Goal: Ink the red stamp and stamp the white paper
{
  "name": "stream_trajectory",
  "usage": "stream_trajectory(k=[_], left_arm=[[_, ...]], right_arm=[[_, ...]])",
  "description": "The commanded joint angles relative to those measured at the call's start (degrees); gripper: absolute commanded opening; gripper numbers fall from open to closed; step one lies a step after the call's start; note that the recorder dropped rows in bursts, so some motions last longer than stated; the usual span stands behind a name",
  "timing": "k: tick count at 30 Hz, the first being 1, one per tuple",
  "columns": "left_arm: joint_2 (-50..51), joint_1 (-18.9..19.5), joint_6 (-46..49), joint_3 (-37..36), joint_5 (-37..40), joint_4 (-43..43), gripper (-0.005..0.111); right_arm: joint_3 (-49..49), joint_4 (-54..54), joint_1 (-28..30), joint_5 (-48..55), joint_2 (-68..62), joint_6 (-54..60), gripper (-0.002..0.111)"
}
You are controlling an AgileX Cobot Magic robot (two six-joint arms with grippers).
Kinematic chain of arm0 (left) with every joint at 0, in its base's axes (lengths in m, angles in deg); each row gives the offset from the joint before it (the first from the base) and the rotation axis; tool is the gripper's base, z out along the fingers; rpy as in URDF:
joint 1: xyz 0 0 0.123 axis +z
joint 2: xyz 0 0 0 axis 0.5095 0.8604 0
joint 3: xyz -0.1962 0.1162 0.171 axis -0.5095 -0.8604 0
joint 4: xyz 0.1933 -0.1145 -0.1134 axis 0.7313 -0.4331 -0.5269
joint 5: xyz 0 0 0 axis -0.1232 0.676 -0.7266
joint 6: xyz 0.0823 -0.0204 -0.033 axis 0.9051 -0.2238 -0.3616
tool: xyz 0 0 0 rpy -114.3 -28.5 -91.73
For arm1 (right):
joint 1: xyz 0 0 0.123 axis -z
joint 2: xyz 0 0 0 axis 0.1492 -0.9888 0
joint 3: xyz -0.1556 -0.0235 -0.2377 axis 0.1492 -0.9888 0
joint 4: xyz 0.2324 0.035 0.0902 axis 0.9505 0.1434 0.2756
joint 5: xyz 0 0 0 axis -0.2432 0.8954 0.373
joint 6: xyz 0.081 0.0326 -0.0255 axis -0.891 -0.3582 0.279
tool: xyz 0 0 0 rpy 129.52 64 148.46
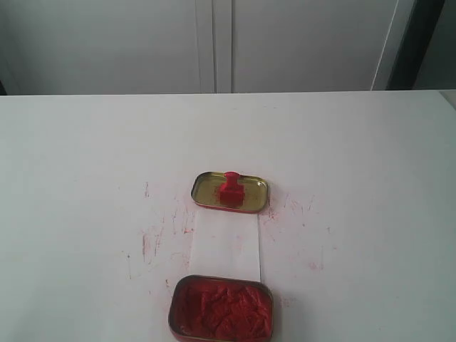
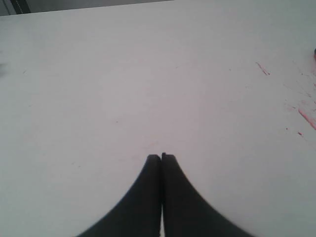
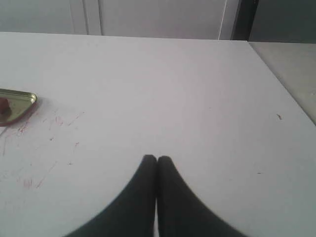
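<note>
The red stamp (image 1: 230, 189) stands inside a shallow gold tin lid (image 1: 206, 191) at the table's middle. Just in front of the lid lies the white paper (image 1: 226, 246), a small slip reaching down to a gold-rimmed tin of lumpy red paste (image 1: 221, 308) at the near edge. Neither arm shows in the exterior view. My left gripper (image 2: 161, 157) is shut with nothing in it, over bare white tabletop. My right gripper (image 3: 157, 158) is shut and empty too, well away from the lid's corner (image 3: 19, 104) seen in the right wrist view.
The white tabletop (image 1: 85, 178) carries red ink smudges (image 1: 151, 239) around the paper and lid. Its right edge (image 3: 276, 79) shows in the right wrist view. White cabinet doors (image 1: 214, 43) stand behind the table.
</note>
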Motion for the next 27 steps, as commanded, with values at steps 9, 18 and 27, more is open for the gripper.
stream_trajectory(k=[9,18,27], left_arm=[[-0.2,0.3,-0.1,-0.2,-0.2,-0.1,0.0],[-0.2,0.3,-0.1,-0.2,-0.2,-0.1,0.0],[-0.2,0.3,-0.1,-0.2,-0.2,-0.1,0.0]], right_arm=[[-0.3,-0.1,0.3,-3.2,0.3,0.0,0.0],[-0.3,-0.1,0.3,-24.9,0.3,0.0,0.0],[-0.3,-0.1,0.3,-32.2,0.3,0.0,0.0]])
